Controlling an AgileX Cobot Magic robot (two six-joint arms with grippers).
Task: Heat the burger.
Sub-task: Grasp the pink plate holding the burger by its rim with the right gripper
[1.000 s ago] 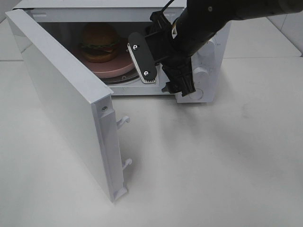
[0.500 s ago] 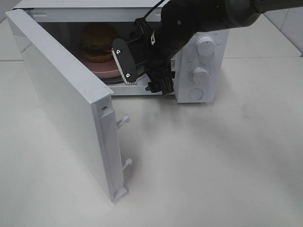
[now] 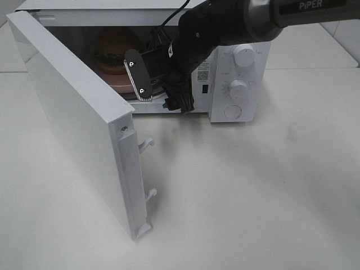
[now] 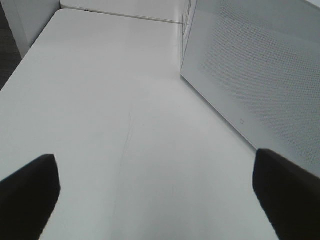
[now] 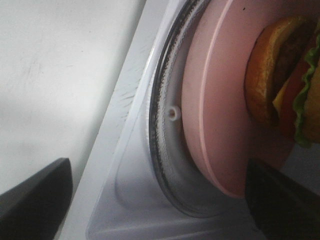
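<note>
Burger sits on the pink plate inside the microwave, on the glass turntable. In the high view that puts it at about 11 o'clock from frame centre, back-left of the cavity. Bun on top, lettuce and tomato visible at its edge.

Door is swung wide open, hinged on the left, running from 10 o'clock down to 7 o'clock. Two latch hooks stick out of its free edge.

Right gripper is at the cavity mouth, just in front of the plate's near rim, at roughly 12 o'clock. Jaws apart, nothing between them. One flat black finger faces the camera, with two screws on it. Not touching plate or burger as far as I can tell. Right wrist view: plate rim, turntable ring and burger edge close in, both fingertips dark at the frame corners.

Left gripper: jaws spread wide, empty, over bare table. The door's perforated outer face is beside it. Left arm is out of the high view.

Panel knobs are on the microwave's right side, at 1 o'clock.
</note>
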